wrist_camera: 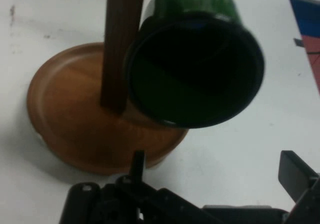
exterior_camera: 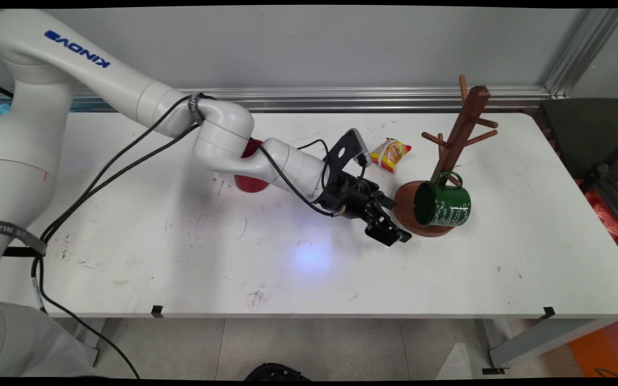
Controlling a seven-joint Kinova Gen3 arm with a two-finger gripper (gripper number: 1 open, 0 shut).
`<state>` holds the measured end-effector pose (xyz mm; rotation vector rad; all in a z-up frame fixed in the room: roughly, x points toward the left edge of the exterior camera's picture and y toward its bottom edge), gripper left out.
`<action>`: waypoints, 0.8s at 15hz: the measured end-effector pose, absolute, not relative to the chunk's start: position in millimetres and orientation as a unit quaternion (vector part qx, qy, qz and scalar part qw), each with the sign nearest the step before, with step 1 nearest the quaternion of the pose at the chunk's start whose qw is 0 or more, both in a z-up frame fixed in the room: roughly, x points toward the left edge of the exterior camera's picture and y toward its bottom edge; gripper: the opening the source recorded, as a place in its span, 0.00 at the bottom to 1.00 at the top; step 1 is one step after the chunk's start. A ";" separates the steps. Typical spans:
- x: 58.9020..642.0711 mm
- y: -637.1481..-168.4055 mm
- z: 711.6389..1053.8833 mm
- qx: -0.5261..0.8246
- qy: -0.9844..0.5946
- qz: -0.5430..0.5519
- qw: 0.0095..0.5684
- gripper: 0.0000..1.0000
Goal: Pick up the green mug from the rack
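Green mug [exterior_camera: 444, 205] hangs on mug tree [exterior_camera: 456, 140]; hand view shows dark interior.

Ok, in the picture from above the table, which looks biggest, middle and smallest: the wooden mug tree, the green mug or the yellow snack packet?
Largest to smallest, as they look in the main view:
1. wooden mug tree
2. green mug, hanging on the tree
3. yellow snack packet
The packet lies farther back, so it may look a bit smaller than it is.

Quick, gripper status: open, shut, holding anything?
Gripper: open, holding nothing; low beside the mug tree's base, facing the green mug hanging there.
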<state>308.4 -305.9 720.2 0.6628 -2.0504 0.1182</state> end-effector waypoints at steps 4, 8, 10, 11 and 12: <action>305.7 -300.7 730.4 0.266 -0.831 0.047 0.486 1.00; 299.5 -300.5 736.5 0.268 -0.824 0.047 0.496 1.00; 295.0 -301.2 738.0 0.269 -0.822 0.046 0.500 1.00; 292.3 -301.8 738.4 0.269 -0.820 0.045 0.502 1.00; 289.5 -302.5 738.5 0.269 -0.819 0.045 0.504 1.00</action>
